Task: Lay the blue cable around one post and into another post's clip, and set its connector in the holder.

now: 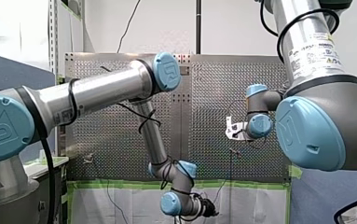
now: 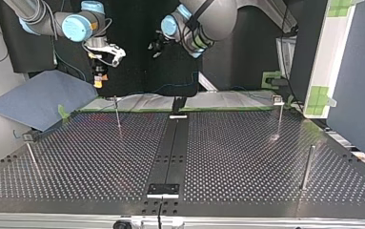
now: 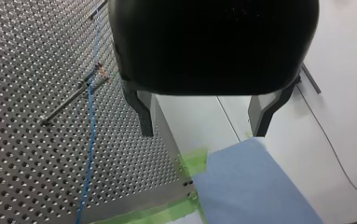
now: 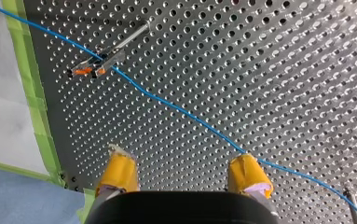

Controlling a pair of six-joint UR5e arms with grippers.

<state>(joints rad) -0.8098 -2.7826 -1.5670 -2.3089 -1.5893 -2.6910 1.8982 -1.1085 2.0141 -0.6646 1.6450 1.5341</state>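
Observation:
The blue cable [image 4: 181, 111] lies slantwise over the perforated plate and runs through the clip of a post [image 4: 102, 59]. My right gripper [image 4: 184, 175], with yellow pads, hovers open above the plate. The cable passes just ahead of one of its fingertips [image 4: 247, 170], with nothing between the fingers. In the left wrist view the cable [image 3: 91, 135] goes through a post's clip [image 3: 94, 78], beside my left gripper [image 3: 204, 123]. Its black fingers stand open and empty over the plate's edge. The connector does not show.
Several thin posts [image 2: 117, 114] [image 2: 279, 117] [image 2: 309, 167] stand on the plate. A black rail [image 2: 170, 152] with a fixture at each end runs down its middle. Green tape [image 3: 192, 161] lines the plate's edge beside a blue panel [image 3: 255, 186].

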